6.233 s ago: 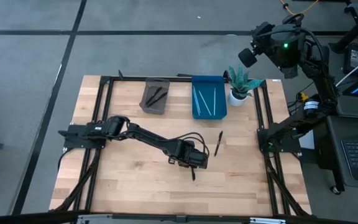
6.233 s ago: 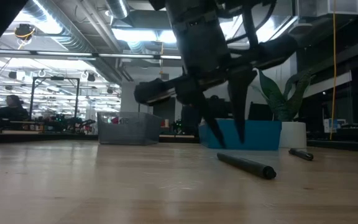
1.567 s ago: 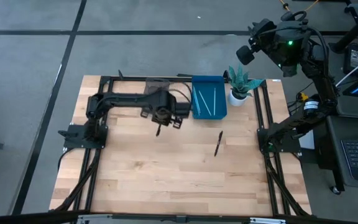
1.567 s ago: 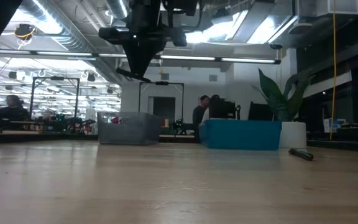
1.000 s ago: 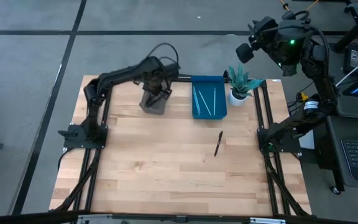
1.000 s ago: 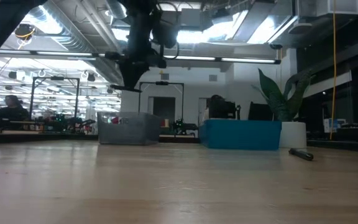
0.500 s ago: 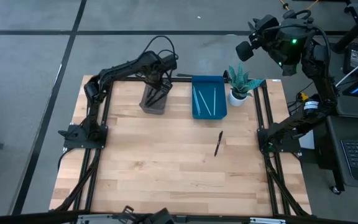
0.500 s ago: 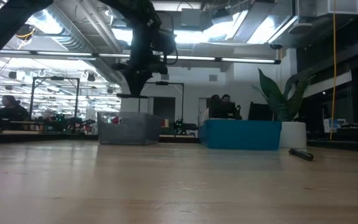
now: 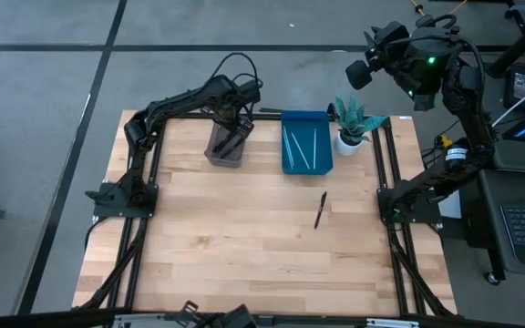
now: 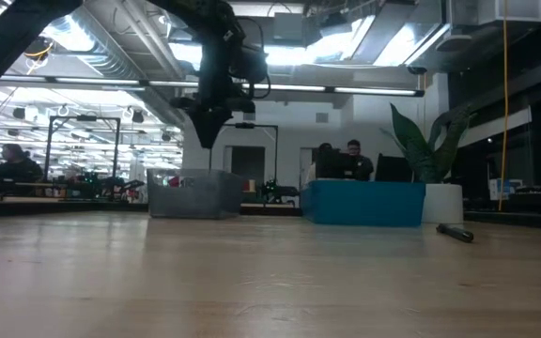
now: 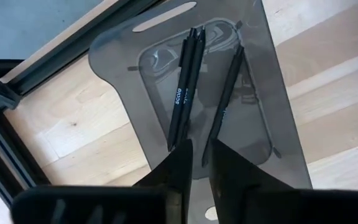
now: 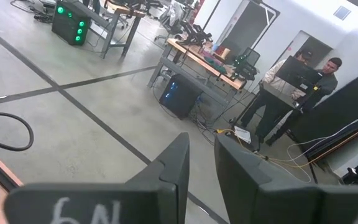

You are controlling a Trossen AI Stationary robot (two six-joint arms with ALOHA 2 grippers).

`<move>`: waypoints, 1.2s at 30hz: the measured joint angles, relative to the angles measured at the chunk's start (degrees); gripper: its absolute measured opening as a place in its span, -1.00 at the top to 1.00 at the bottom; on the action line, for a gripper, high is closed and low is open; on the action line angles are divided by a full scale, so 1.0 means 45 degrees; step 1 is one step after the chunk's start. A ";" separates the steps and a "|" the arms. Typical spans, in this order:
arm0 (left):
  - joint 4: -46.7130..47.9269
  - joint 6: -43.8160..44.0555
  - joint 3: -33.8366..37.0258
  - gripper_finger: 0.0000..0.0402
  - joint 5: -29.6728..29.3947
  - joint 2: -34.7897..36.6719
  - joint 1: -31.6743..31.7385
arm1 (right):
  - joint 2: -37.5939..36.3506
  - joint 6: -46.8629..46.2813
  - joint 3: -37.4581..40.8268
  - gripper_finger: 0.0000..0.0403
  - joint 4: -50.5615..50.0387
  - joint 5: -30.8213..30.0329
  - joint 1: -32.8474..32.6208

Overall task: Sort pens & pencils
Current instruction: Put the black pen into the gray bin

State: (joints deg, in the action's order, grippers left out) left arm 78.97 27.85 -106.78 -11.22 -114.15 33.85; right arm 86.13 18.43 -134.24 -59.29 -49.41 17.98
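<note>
The left tool [image 11: 194,163] hangs over the grey tray [image 9: 225,146], nearly closed, empty. Next: the pen [image 9: 320,210] right of the tray.

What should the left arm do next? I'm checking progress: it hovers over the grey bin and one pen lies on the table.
Probably lift the empty left gripper clear of the grey bin, which holds three pens, then draw back to the left.

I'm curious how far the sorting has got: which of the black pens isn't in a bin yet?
The pen lying alone on the bare table, below the blue bin; the other black pens lie inside the grey bin.
</note>
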 joint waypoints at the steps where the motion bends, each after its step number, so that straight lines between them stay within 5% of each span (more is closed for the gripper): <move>1: -0.0015 -0.0003 -0.0004 0.76 0.0009 0.0000 0.0000 | 0.0000 0.0002 -0.0003 0.62 0.0000 0.0000 -0.0002; 13: -0.0043 -0.0008 -0.0004 0.59 0.0461 0.0228 -0.0109 | 0.0000 -0.0043 -0.0003 0.62 -0.0232 0.0005 0.0001; 21: 0.0528 -0.1123 -0.0004 0.59 0.0015 0.0877 -0.1476 | 0.0000 -0.1721 -0.0003 0.61 -0.2028 0.0104 0.0003; 32: 0.1653 0.0841 -0.0004 0.62 -0.1925 0.4743 -0.2095 | 0.0457 -0.5863 0.0794 0.61 -0.4929 0.6294 -0.0205; 36: 0.1712 0.1043 -0.0009 0.60 -0.2834 0.5895 -0.2321 | 0.0529 -0.6731 0.2420 0.61 -0.4978 0.7034 -0.0698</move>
State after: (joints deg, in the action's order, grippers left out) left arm 86.68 32.54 -106.83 -23.97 -87.62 23.40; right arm 88.51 -11.86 -123.35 -81.69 -17.76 14.84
